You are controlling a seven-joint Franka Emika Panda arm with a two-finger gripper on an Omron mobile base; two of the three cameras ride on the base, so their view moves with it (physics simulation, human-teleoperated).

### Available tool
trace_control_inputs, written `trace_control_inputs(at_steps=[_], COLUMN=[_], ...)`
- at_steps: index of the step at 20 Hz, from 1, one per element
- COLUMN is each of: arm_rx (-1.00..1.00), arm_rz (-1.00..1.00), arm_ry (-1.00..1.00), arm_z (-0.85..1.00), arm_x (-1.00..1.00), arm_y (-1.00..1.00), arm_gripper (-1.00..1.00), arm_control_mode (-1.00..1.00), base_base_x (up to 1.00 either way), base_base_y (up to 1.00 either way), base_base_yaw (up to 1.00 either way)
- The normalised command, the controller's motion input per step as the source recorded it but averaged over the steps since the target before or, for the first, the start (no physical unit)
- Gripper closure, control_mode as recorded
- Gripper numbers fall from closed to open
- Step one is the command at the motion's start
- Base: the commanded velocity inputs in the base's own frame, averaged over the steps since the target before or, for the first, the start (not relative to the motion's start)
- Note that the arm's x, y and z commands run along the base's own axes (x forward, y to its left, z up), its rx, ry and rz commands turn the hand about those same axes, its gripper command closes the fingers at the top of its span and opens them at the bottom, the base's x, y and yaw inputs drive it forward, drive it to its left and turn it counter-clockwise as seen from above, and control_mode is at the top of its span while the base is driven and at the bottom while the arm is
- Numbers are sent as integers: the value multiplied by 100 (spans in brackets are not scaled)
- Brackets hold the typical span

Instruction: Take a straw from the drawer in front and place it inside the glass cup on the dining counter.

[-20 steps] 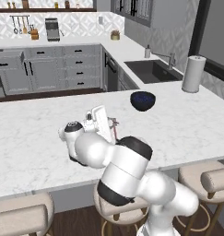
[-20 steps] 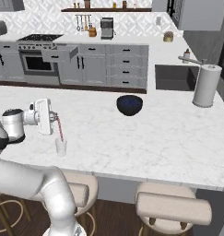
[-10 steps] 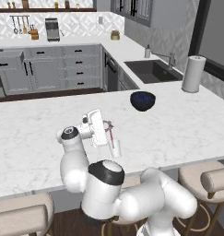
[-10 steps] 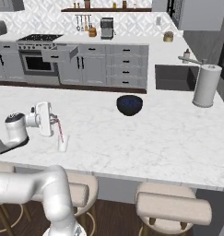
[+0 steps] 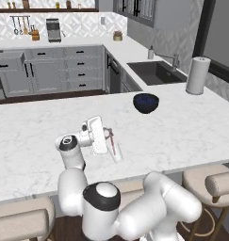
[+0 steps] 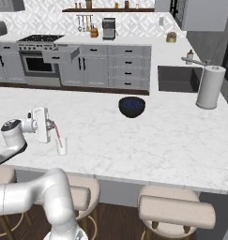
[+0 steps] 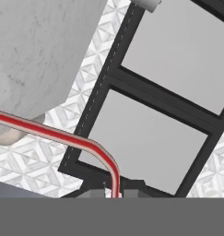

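The small clear glass cup (image 5: 117, 155) (image 6: 62, 149) stands on the white marble dining counter (image 5: 182, 134) (image 6: 157, 138) near its front edge. My gripper (image 5: 106, 133) (image 6: 50, 125) (image 7: 116, 188) hovers just above and left of the cup, shut on the upper end of the red straw (image 5: 111, 142) (image 6: 57, 136) (image 7: 62, 136). The straw slants down from the fingers, and its lower end reaches into the cup's mouth. In the hand view the straw curves away from the fingertips. The drawer (image 6: 59, 55) (image 5: 8, 62) stands pulled open in the far cabinets.
A dark blue bowl (image 5: 146, 103) (image 6: 132, 106) sits mid-counter beyond the cup. A paper towel roll (image 5: 198, 75) (image 6: 210, 87) stands at the far right beside the sink (image 5: 156, 71) (image 6: 178, 78). Stools (image 6: 174, 211) line the counter's near side.
The arm's elbow has swung down and to the left. The gripper, still shut on the straw, has sunk slightly toward the cup. The cup has shifted slightly; the bowl has not moved.
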Motion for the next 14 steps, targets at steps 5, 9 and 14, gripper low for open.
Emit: trace_control_inputs(at_steps=[5,9,14], arm_rx=[0,2,4], arm_rz=[0,0,0], arm_ry=[0,0,0], arm_z=[-23,-16,-16], arm_x=[-20,-41,-60], arm_y=[-8,-17,-24], arm_gripper=[100,100,100], arm_control_mode=[-100,-100,-100], base_base_x=[0,0,0], base_base_y=[0,0,0], base_base_yaw=[0,0,0])
